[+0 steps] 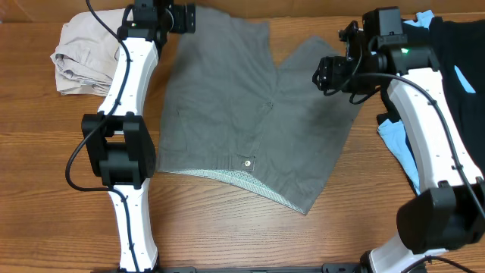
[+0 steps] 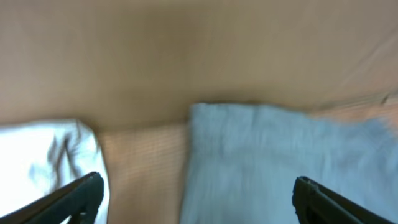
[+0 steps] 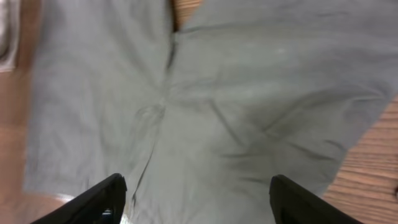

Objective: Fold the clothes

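The clothes' grey shorts [image 1: 242, 114] lie spread flat mid-table, button [image 1: 248, 161] and pale waistband lining toward the front edge, legs toward the back. My left gripper [image 1: 186, 17] hovers open at the far corner of the left leg. In the blurred left wrist view its gripper [image 2: 199, 199] is empty, with the leg hem [image 2: 273, 155] beyond. My right gripper [image 1: 326, 76] hangs open over the right leg. The right wrist view has the gripper [image 3: 199, 199] above the shorts' crotch seam [image 3: 163, 106], holding nothing.
A crumpled beige garment [image 1: 79, 64] lies at the back left, beside the left arm. Black [image 1: 458, 83] and light-blue [image 1: 398, 136] garments are piled at the right edge under the right arm. Bare wooden table [image 1: 227, 227] shows in front of the waistband.
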Controlling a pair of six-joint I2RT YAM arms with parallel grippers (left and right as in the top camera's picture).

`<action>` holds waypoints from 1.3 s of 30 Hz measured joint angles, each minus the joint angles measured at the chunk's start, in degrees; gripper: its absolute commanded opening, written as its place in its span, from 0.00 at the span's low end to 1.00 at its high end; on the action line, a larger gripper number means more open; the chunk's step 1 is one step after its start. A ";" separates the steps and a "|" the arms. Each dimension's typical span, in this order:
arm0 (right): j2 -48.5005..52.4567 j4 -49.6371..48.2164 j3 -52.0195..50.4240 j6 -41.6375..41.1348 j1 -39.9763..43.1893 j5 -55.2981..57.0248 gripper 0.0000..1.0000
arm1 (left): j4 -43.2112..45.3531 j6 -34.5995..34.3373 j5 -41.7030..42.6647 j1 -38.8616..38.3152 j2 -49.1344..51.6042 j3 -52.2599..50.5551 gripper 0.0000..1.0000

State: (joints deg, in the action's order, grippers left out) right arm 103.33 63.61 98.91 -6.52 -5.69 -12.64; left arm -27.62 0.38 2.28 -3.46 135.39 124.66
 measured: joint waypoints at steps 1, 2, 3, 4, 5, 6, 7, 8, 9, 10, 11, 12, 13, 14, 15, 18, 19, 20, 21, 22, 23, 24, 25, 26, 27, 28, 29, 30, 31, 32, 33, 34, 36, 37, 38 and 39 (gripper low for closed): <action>0.37 -0.46 -0.02 -1.05 -0.02 1.42 0.82 | -1.31 0.00 -0.04 0.11 0.00 0.00 1.00; 0.74 -1.05 -0.13 -2.75 0.00 3.32 0.82 | -3.15 0.00 -0.22 0.13 0.00 0.00 1.00; 1.20 -2.23 -0.15 -5.05 0.09 6.23 0.82 | -5.14 0.02 -0.24 0.15 0.00 0.07 1.00; 1.38 -3.10 -0.15 -6.25 0.22 7.85 0.82 | -6.97 0.02 -0.31 0.20 0.00 0.26 1.00; 1.57 -4.15 -0.17 -7.61 0.55 9.70 0.82 | -9.27 0.02 -0.42 0.17 0.00 0.50 1.00; 1.73 -5.20 -0.17 -8.85 1.14 11.13 0.82 | -11.96 0.02 -0.44 0.17 0.00 1.01 1.00; 1.88 -6.08 -0.17 -9.81 1.84 12.15 0.81 | -14.88 0.00 -0.44 0.17 0.00 1.51 1.00; 2.01 -6.75 -0.17 -10.69 2.67 12.96 0.81 | -17.49 0.00 -0.39 0.17 0.00 2.10 1.00; 2.36 -7.41 -0.17 -11.45 3.96 13.42 0.81 | -20.02 0.02 -0.35 0.17 0.00 3.06 1.00; 2.75 -8.13 -0.17 -11.91 5.25 13.68 0.81 | -22.45 0.02 -0.07 0.15 0.00 4.00 1.00; 3.26 -8.79 -0.17 -12.35 6.58 13.68 0.81 | -24.76 0.02 0.31 0.11 0.00 5.05 1.00; 4.02 -9.55 -0.17 -12.74 8.11 13.51 0.81 | -26.93 0.00 0.87 0.09 0.00 6.19 1.00; 4.79 -10.19 -0.17 -13.03 9.42 13.27 0.78 | -28.68 0.02 1.38 0.07 0.00 7.04 1.00; 5.79 -10.86 -0.17 -13.11 10.88 12.85 0.77 | -30.27 0.02 1.99 0.04 0.00 7.82 1.00; 6.75 -11.58 -0.17 -13.29 12.09 12.35 0.75 | -31.74 0.02 2.47 -0.07 0.00 8.31 1.00; 10.23 -14.56 -0.20 -13.09 14.82 10.71 0.70 | -35.17 0.00 4.07 -0.59 0.00 8.83 1.00; 11.37 -15.61 -0.20 -13.11 15.23 10.32 0.69 | -35.95 0.00 4.48 -0.83 0.00 8.83 1.00; 12.66 -16.76 -0.20 -13.05 15.50 9.94 0.69 | -36.61 0.00 4.72 -1.11 0.00 8.83 1.00; 13.79 -17.94 -0.20 -12.98 15.65 9.75 0.69 | -37.13 0.02 4.98 -1.44 0.00 8.83 1.00; 14.93 -19.06 -0.22 -12.98 15.65 9.46 0.69 | -37.40 0.02 5.18 -1.79 0.00 8.83 1.00; 15.98 -20.13 -0.22 -12.98 15.65 9.20 0.68 | -37.57 0.04 5.33 -2.10 0.00 8.83 1.00; 16.83 -20.90 -0.22 -12.98 15.65 8.98 0.68 | -37.77 0.07 5.46 -2.38 0.00 8.83 1.00; 18.05 -22.08 -0.26 -13.00 15.63 8.74 0.66 | -38.03 0.09 5.57 -2.71 0.00 8.83 1.00; 18.99 -22.95 -0.26 -12.98 15.63 8.57 0.63 | -38.29 0.09 5.64 -3.04 0.00 8.83 1.00; 20.06 -24.00 -0.26 -12.90 15.63 8.39 0.59 | -38.45 0.13 5.66 -3.34 0.00 8.83 1.00; 20.59 -24.41 -0.26 -13.00 15.63 8.35 0.57 | -38.49 0.20 5.66 -3.67 0.00 8.83 1.00; 21.22 -25.14 -0.26 -13.18 15.63 8.31 0.55 | -38.47 0.22 5.66 -3.91 0.00 8.83 1.00; 21.88 -25.90 -0.26 -13.20 15.63 8.31 0.52 | -38.49 0.22 5.68 -4.09 0.00 8.83 1.00; 22.58 -26.67 -0.26 -13.05 15.63 8.33 0.49 | -38.49 0.24 5.68 -4.42 0.00 8.83 1.00; 23.02 -27.23 -0.26 -12.98 15.63 8.39 0.45 | -38.49 0.24 5.68 -4.48 0.00 8.83 1.00; 23.50 -27.85 -0.26 -13.03 15.63 8.44 0.41 | -38.49 0.22 5.68 -4.74 0.00 8.83 1.00; 23.93 -28.50 -0.26 -12.92 15.63 8.55 0.37 | -38.51 0.22 5.68 -4.83 0.00 8.83 1.00; 24.79 -29.53 -0.26 -13.03 15.65 8.81 0.18 | -38.53 0.24 5.68 -5.20 0.00 8.83 1.00; 25.16 -30.29 -0.26 -13.00 15.67 9.03 0.04 | -38.53 0.24 5.66 -5.35 0.00 8.83 1.00; 25.51 -31.12 -0.28 -12.72 15.67 9.05 0.04 | -38.53 0.24 5.68 -5.49 0.00 8.83 1.00; 25.79 -32.30 -0.31 -13.16 15.69 9.03 0.04 | -38.53 0.24 5.66 -5.62 0.00 8.83 1.00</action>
State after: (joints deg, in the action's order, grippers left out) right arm 129.12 31.31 98.61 -19.68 10.00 -3.62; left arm -66.15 0.62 7.94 -9.08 135.39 133.49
